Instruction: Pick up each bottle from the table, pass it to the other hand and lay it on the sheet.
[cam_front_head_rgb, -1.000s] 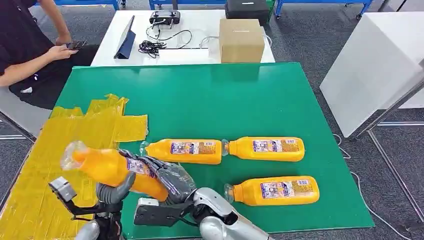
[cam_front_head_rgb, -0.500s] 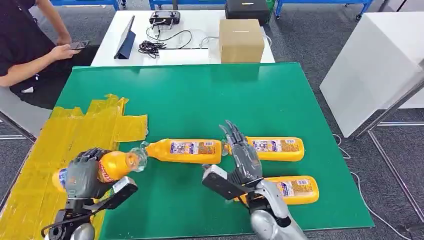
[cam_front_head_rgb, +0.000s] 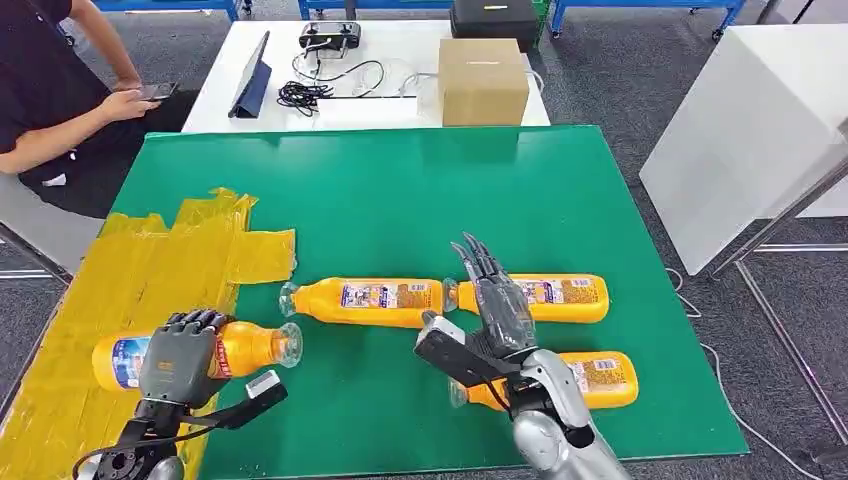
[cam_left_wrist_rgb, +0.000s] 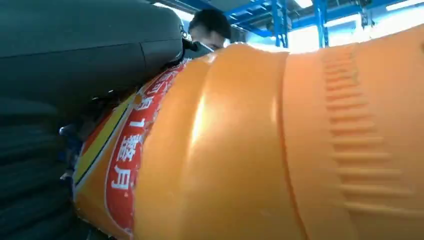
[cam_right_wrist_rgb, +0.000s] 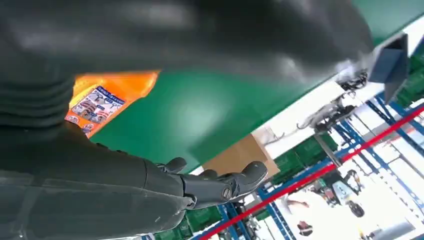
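My left hand (cam_front_head_rgb: 180, 357) grips an orange bottle (cam_front_head_rgb: 245, 347) lying sideways, its base end over the yellow sheet (cam_front_head_rgb: 130, 290) and its neck over the green table (cam_front_head_rgb: 420, 190). In the left wrist view the orange bottle (cam_left_wrist_rgb: 280, 150) sits against my left hand (cam_left_wrist_rgb: 75, 65). My right hand (cam_front_head_rgb: 497, 313) is held up with fingers spread and nothing in it, above the table between two bottles. Three more orange bottles lie on the table: one in the middle (cam_front_head_rgb: 365, 301), one to its right (cam_front_head_rgb: 560, 297), one nearer me (cam_front_head_rgb: 590, 378). The right wrist view shows my right hand (cam_right_wrist_rgb: 150, 185) and a bottle (cam_right_wrist_rgb: 107, 97).
A person (cam_front_head_rgb: 55, 100) sits at the far left holding a phone. Behind the green table a white table (cam_front_head_rgb: 400, 50) carries a cardboard box (cam_front_head_rgb: 482, 80), a tablet (cam_front_head_rgb: 250, 75) and cables. A white cabinet (cam_front_head_rgb: 750, 120) stands to the right.
The bottle passed from my right hand to my left, which carried it down and left to the sheet. My right hand let go and drew back right, fingers spread.
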